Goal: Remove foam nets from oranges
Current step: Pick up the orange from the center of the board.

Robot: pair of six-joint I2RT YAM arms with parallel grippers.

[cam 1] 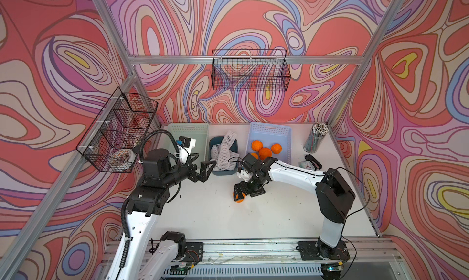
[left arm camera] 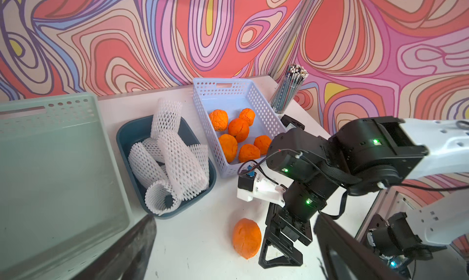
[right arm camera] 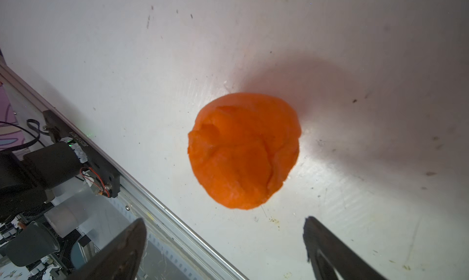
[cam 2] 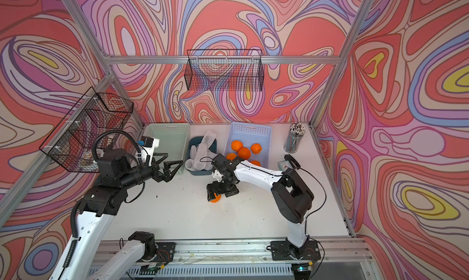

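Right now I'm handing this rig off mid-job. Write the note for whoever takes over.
Left gripper: open, empty, near the dark blue tub.
Right gripper: open, poised over the loose orange on the table, not gripping it.
Things: foam nets are piled in the tub; six bare oranges sit in the lavender basket.
Done: no orange in view wears a net.
Left: probably only to move the loose orange into the lavender basket.
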